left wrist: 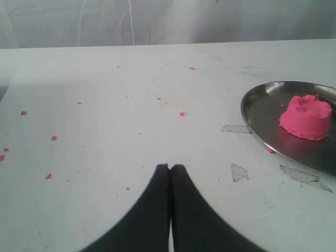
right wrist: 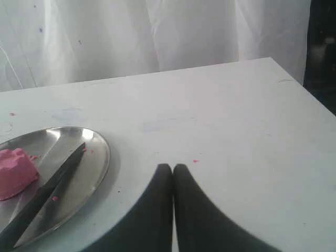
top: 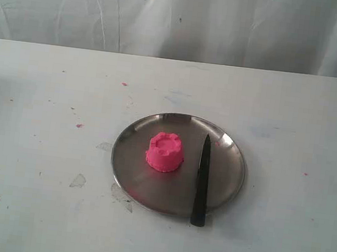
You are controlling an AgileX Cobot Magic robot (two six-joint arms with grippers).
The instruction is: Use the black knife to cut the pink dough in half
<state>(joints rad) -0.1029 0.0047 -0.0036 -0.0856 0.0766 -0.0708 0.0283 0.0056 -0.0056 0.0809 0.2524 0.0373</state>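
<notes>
The pink dough [top: 165, 152] is a squat cylinder with a dented top, standing whole on the left half of the round steel plate [top: 225, 188]. The black knife [top: 202, 179] lies on the plate's right side, tip pointing away, handle end over the near rim. No arm shows in the exterior view. My left gripper [left wrist: 170, 167] is shut with nothing in it, over bare table, well apart from the pink dough [left wrist: 306, 117] and the plate [left wrist: 257, 118]. My right gripper [right wrist: 172, 167] is shut and empty too, above the table beside the plate [right wrist: 97, 163], the black knife [right wrist: 44, 194] and the pink dough [right wrist: 16, 172].
Tiny pink specks [left wrist: 181, 113] dot the white table, with some scuffed patches [top: 78, 181] near the plate. A white curtain [top: 182, 17] hangs behind the table. The table's right edge [right wrist: 302, 86] drops off close to the right arm.
</notes>
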